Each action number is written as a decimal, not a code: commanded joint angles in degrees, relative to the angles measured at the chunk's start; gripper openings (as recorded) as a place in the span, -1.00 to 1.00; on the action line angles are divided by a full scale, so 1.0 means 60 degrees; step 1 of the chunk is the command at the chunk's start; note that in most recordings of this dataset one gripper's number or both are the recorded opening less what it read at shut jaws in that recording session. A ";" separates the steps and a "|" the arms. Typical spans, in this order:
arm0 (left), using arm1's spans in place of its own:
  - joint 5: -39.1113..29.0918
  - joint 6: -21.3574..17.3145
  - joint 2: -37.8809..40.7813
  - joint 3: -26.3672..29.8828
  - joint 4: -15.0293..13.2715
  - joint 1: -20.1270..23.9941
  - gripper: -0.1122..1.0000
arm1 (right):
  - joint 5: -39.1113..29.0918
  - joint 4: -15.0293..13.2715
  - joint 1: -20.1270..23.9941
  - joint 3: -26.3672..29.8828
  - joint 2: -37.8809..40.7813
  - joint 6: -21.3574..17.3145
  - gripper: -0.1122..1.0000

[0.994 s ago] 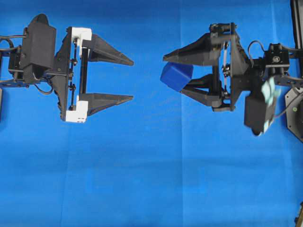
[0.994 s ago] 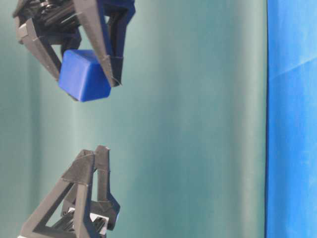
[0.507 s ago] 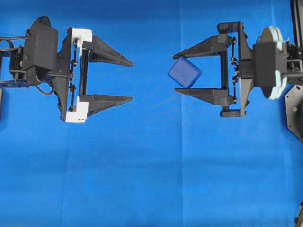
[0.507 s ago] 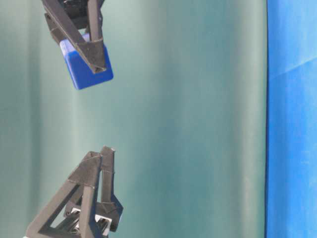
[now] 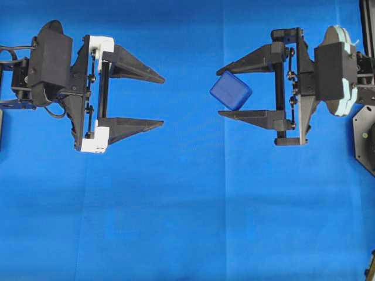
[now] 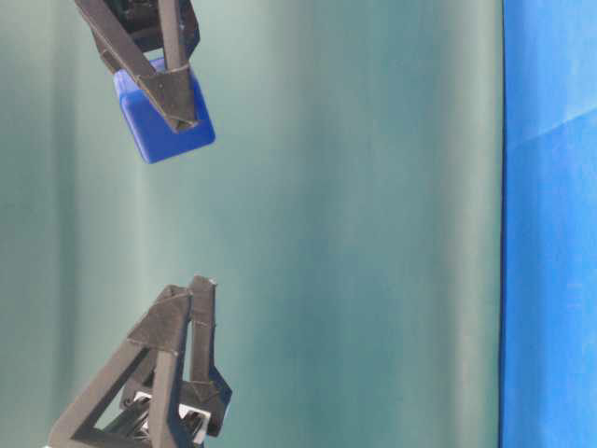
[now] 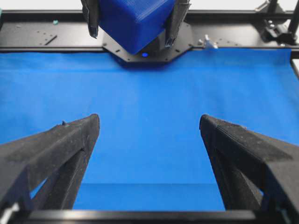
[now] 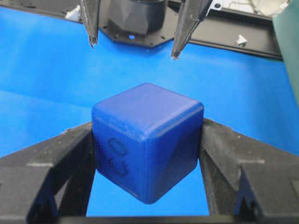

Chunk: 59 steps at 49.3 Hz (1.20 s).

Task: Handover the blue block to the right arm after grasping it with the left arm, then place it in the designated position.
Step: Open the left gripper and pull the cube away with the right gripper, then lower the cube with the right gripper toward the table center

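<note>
Gripped between two pointed black fingers, the blue block (image 5: 231,91) is held by the right claw (image 5: 226,92) above the blue cloth (image 5: 187,211) that covers the desk. The cube is turned on a tilt, so that one corner points down, as the right wrist view (image 8: 147,140) makes plain. Dark handwritten marks are seen on its lower left face in that view; they look like a few rounded characters, but they cannot be read with any certainty. No brand or printed label is made out on either arm.

Across the gap, the left claw (image 5: 163,100) is seen spread wide and holding nothing, its fingers (image 5: 136,65) fixed to white plastic brackets (image 5: 101,45). The two claws are pointed at each other along one line and are kept well apart, with bare cloth between their tips. From the left wrist camera, the block (image 7: 133,21) is framed at the top between the opposite fingers, in front of a black base plate (image 7: 145,52). In the table-level view, which is turned on its side, the block (image 6: 160,121) is shown clamped in the right claw (image 6: 191,121) against a teal backdrop (image 6: 354,224), clear of the cloth.
</note>
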State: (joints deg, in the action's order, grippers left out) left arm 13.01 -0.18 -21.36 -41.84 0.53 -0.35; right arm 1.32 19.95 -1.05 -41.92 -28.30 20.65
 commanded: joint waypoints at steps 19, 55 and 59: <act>0.0044 -0.0015 -0.0161 0.0117 0.0015 -0.0029 0.87 | 0.0029 0.0029 0.0029 0.0103 -0.0117 -0.0015 0.16; 0.0059 0.0000 -0.0161 0.0117 0.0015 -0.0015 0.87 | -0.0088 0.0029 0.0015 0.0103 -0.0117 -0.0015 0.16; 0.0059 0.0000 -0.0161 0.0117 0.0015 -0.0029 0.87 | -0.0088 0.0029 0.0015 0.0103 -0.0117 -0.0015 0.16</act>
State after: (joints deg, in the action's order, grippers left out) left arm 13.10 -0.09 -21.36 -41.84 0.53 -0.35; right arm 0.53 19.95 -1.05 -41.92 -28.30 20.65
